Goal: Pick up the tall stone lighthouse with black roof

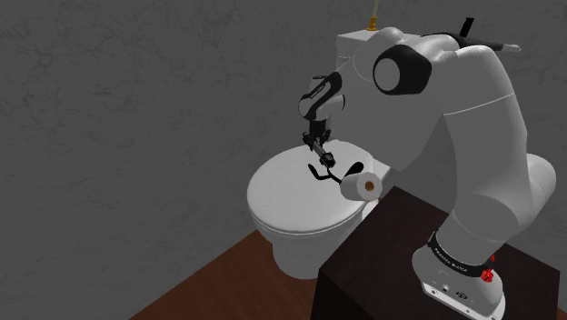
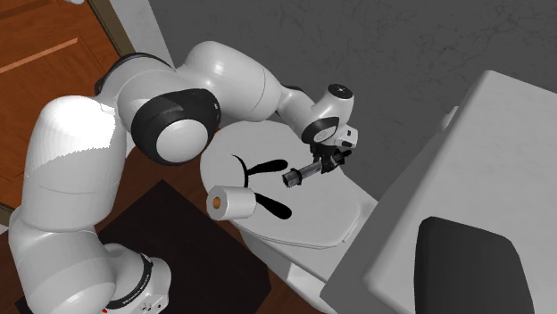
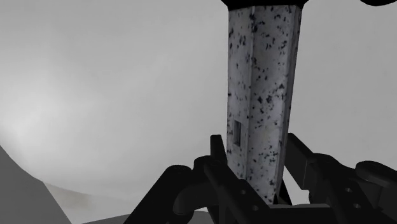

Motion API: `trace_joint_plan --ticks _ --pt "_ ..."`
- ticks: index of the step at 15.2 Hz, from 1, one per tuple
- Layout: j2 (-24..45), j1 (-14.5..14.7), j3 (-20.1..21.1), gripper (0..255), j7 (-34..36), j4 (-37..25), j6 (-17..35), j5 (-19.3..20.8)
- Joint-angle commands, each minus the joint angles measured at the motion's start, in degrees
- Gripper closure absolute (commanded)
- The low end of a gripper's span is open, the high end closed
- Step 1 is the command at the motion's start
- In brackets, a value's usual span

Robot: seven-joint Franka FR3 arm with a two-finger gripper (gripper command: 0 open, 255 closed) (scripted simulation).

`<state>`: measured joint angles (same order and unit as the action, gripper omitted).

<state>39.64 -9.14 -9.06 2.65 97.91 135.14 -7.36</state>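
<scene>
Over white toilet lid (image 1: 289, 198), black fingers (image 3: 304, 162) clasp speckled grey lighthouse (image 3: 262, 95).

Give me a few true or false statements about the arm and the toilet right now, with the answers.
1. The gripper is shut on the speckled grey lighthouse. True.
2. The toilet lid is raised. False: it is down, and the gripper is over it.
3. A toilet paper roll lies at the lid's edge, near the stand. True.
4. The floor is white tile. False: it is brown wood.
</scene>
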Motion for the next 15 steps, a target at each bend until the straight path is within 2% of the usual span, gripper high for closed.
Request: trace_joint_plan --ticks 1,15 --pt "-0.5 0.0 -0.1 255 0.0 0.0 -0.5 0.1" --pt "-7.6 0.7 -1.1 255 0.7 -0.2 -7.7 1.4"
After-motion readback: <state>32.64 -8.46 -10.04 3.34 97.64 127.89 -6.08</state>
